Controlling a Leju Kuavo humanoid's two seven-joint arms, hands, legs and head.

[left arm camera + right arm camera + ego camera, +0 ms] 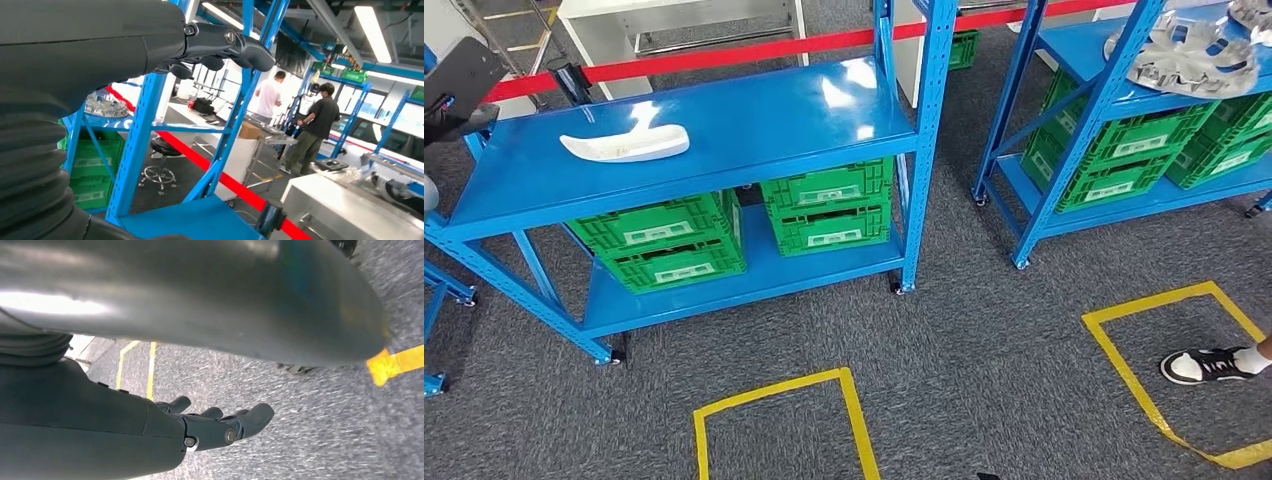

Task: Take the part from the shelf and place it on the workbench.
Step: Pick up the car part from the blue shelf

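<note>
Left hand [220,47]: raised near the shelf upright, fingers loosely extended, holding nothing.
Right hand [220,425]: hanging over the carpet, fingers apart, empty.
Part [624,144]: one, white and curved, lying flat on the top board of the near blue shelf [754,125], toward its left end, well apart from both hands.
Risk, grasp: smooth tapered form on a glossy board; fingers may push it along rather than close on it.
Risk, reach: left hand sits close to the uprights; a swing could strike the frame.
Green crates [829,205]: four under the near shelf, stacked in two pairs.
Yellow floor squares [774,420]: two.
Person's shoe [1204,365]: one, inside the right square; a turn could meet that person.
</note>
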